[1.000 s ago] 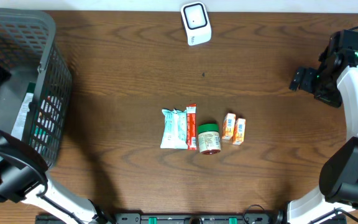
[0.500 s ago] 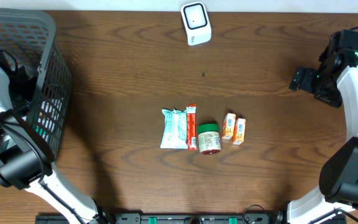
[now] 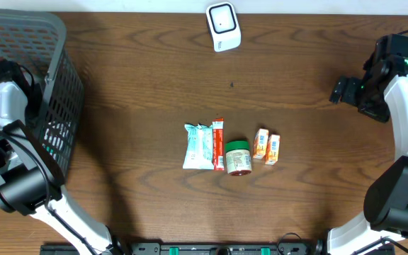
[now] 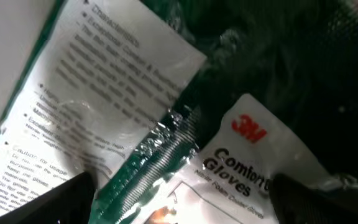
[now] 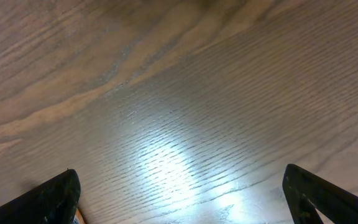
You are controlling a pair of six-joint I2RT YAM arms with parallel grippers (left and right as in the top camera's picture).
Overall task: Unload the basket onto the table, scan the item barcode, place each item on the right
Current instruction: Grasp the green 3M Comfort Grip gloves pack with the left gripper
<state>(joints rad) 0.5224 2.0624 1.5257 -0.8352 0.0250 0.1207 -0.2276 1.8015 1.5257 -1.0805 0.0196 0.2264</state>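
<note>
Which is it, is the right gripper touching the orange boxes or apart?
Apart. The overhead view shows a wide stretch of bare table between the right gripper and the orange boxes.

Wooden table (image 3: 140, 78); grey basket (image 3: 64, 106)

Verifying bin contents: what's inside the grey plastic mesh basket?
A green-and-white 3M Comfort Gloves packet lies under the open left gripper. The basket wall and left arm hide the rest.
</note>
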